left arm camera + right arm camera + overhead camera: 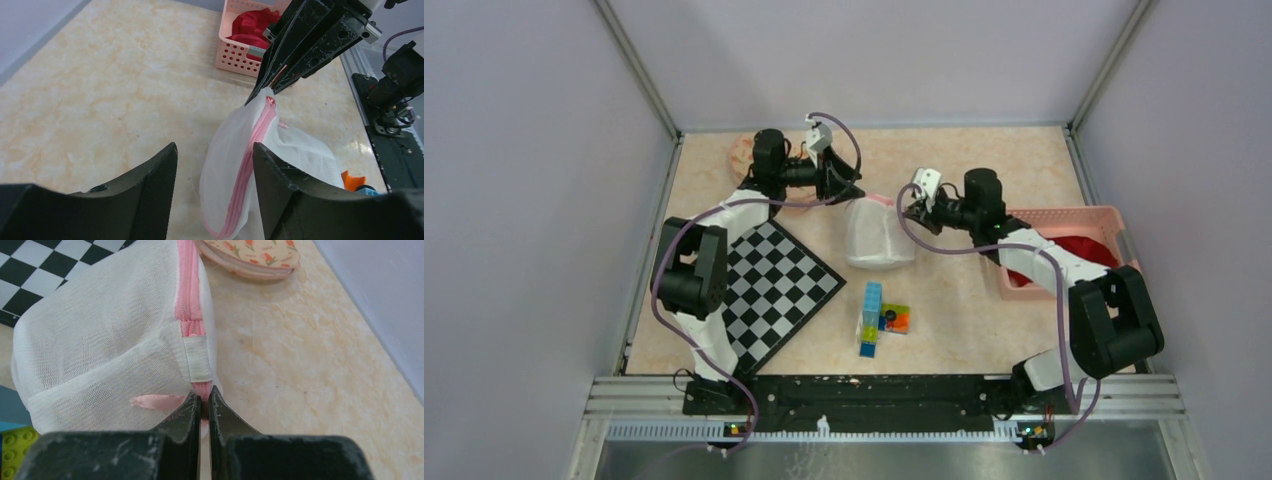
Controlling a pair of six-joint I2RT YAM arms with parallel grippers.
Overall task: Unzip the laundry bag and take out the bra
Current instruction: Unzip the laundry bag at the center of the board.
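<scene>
The right gripper [204, 399] pinches the laundry bag [100, 340] at one end of its zipper [188, 290], which runs toward 12 o'clock. The left gripper [215, 152], spread wide, faces the zipper at 12 o'clock.

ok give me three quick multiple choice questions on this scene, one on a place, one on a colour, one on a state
1. The pink basket sits:
A) left of the laundry bag
B) right of it
C) beneath it

2. The bag's zipper is:
A) blue
B) pink
C) black

3. The right end effector is:
A) wide open
B) out of view
C) shut on the zipper

Answers: B, the top view shows it on the right side; B, it is pink in both wrist views; C, it pinches the zipper's end in its own wrist view.
</scene>
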